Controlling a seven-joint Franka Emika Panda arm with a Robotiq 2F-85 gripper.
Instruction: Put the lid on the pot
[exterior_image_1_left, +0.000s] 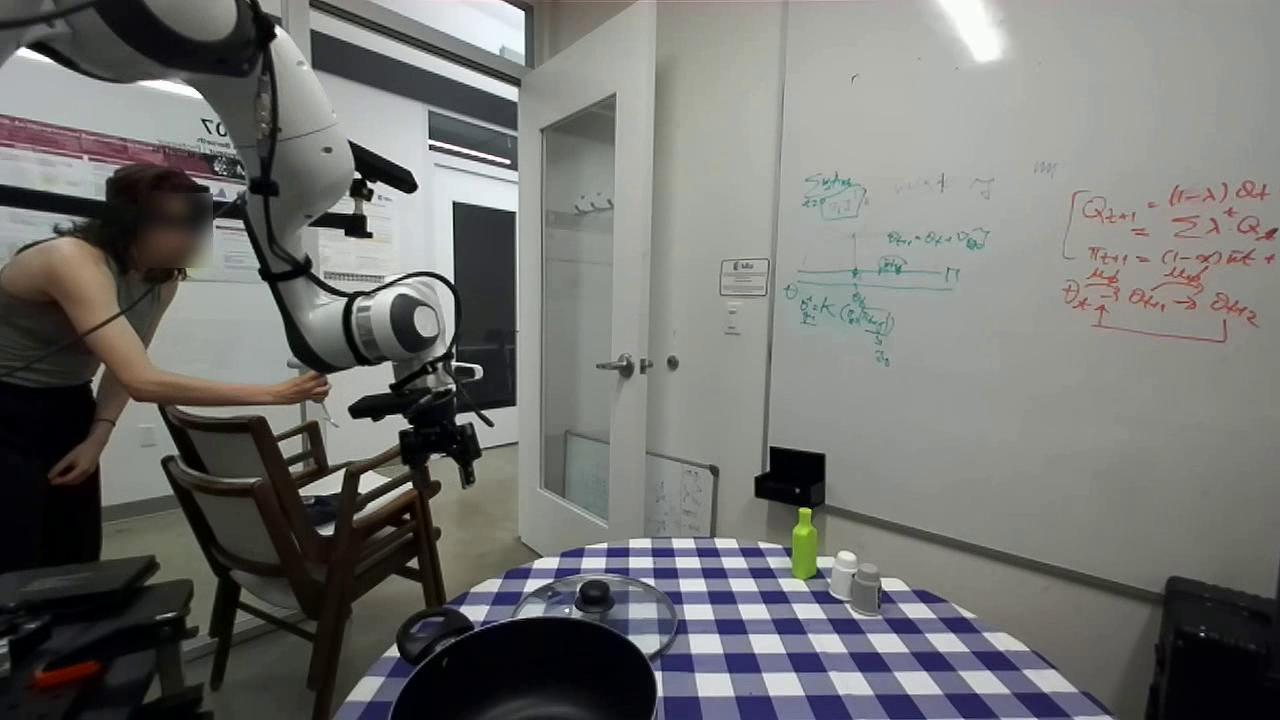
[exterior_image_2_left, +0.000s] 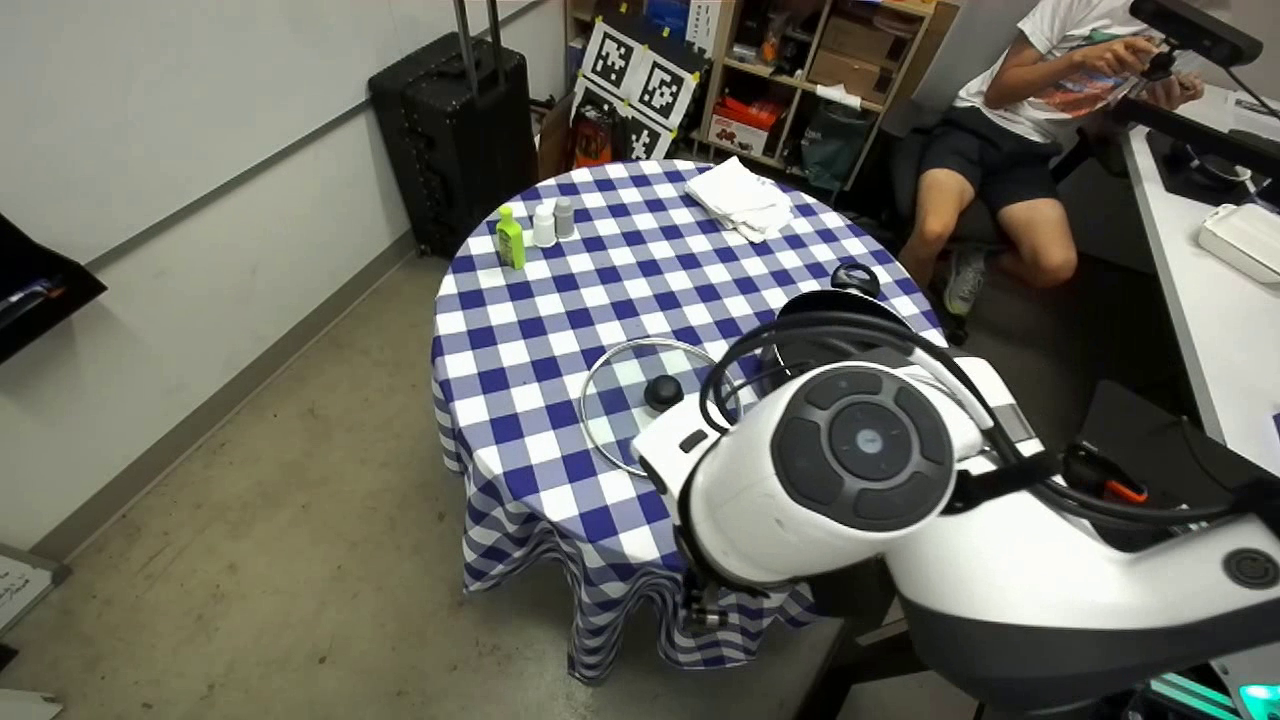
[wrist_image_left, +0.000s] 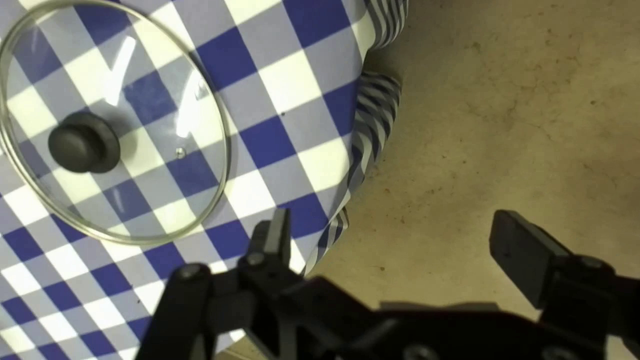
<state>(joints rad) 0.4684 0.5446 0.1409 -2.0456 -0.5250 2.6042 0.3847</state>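
The lid (exterior_image_1_left: 640, 612) is a clear glass disc with a metal rim and a black knob. It lies flat on the checked tablecloth, knob up, in both exterior views (exterior_image_2_left: 622, 405) and at the upper left of the wrist view (wrist_image_left: 150, 107). The black pot (exterior_image_1_left: 530, 672) stands uncovered beside the lid. In an exterior view the arm hides much of the pot (exterior_image_2_left: 845, 302); it is out of the wrist view. My gripper (wrist_image_left: 392, 222) is open and empty, fingers spread, high beyond the table's edge on the lid's side. It also shows in an exterior view (exterior_image_1_left: 440, 465).
A green bottle (exterior_image_1_left: 804, 545), a white shaker (exterior_image_1_left: 843, 575) and a grey shaker (exterior_image_1_left: 866, 590) stand together on the round table. A white cloth (exterior_image_2_left: 740, 198) lies near its edge. Wooden chairs (exterior_image_1_left: 300, 500) and a person (exterior_image_1_left: 90, 330) are near the arm.
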